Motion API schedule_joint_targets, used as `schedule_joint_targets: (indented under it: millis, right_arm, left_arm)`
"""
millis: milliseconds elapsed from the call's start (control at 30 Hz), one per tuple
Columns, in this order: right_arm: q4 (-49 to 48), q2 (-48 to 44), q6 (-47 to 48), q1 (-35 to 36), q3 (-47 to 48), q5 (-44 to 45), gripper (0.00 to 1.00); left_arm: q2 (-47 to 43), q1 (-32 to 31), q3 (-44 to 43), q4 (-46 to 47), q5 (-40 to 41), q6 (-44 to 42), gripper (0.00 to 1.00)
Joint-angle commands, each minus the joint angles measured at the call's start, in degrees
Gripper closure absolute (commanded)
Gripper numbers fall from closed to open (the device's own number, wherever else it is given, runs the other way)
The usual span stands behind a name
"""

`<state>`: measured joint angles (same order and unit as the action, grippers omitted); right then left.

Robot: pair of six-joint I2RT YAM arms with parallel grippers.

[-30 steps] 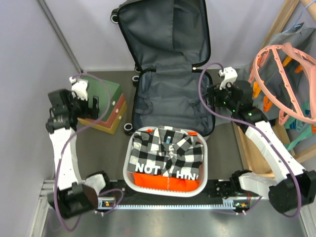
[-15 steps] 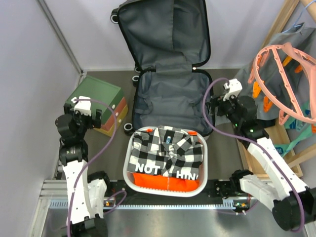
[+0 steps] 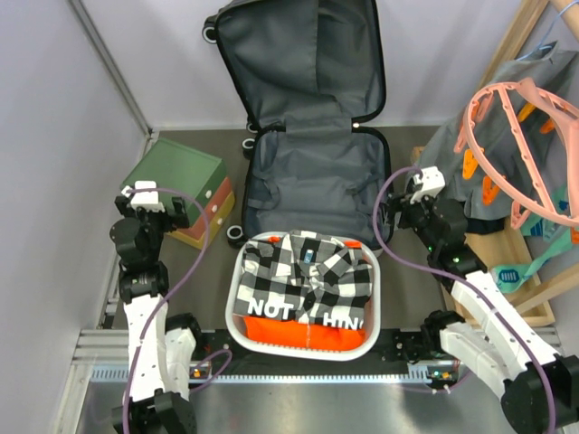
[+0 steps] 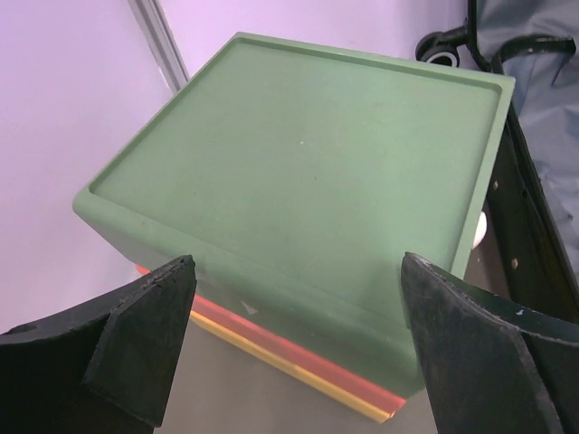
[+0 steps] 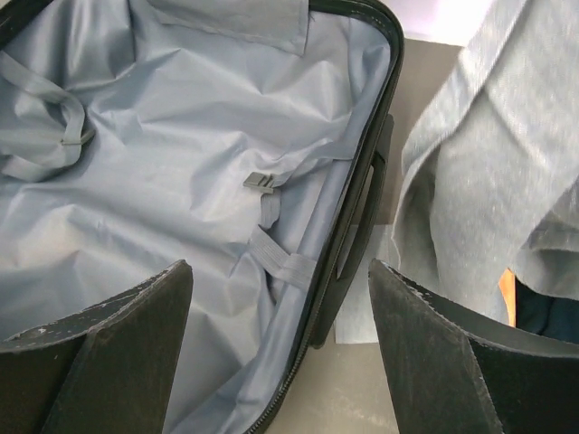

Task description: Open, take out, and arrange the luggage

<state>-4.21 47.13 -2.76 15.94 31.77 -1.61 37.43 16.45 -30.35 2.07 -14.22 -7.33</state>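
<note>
- Luggage, small hard-shell wheeled suitcase w/ dark grey lining (image 3: 312,172): unzipped at far middle of table (image 3: 204,271), both halves look bare.
- Black-white checked shirt (image 3: 308,271) in white perforated plastic basket (image 3: 233,330) just in front; unpacking prob. done.
- Left gripper (image 4: 294,271), right gripper (image 5: 279,271): both spread, holding nothing.

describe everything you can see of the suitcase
The luggage lies unzipped and wide open in mid-table. Its lower half lies flat; the lid stands up at the back wall. Both are lined in wrinkled grey fabric with a black rim, and seem empty. Loose grey straps with a buckle cross the lining. Black wheels show on its left side. Its near edge meets the white basket.
</note>
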Motion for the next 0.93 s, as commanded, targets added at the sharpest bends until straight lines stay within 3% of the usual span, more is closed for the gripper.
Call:
schedule_joint_targets:
  millis: [0,900]
  right_arm:
    - [-7.21,-2.66,-0.40,-0.39,-1.71,0.47,0.23]
    - [-8.45,-0.55,0.30,-0.48,-2.94,1.08,0.23]
  left_arm:
    - [3.53,-0.10,4.42,-11.82,2.44,0.74,0.01]
    - [3.97,-0.19,3.98,-12.00,3.58,1.53,0.01]
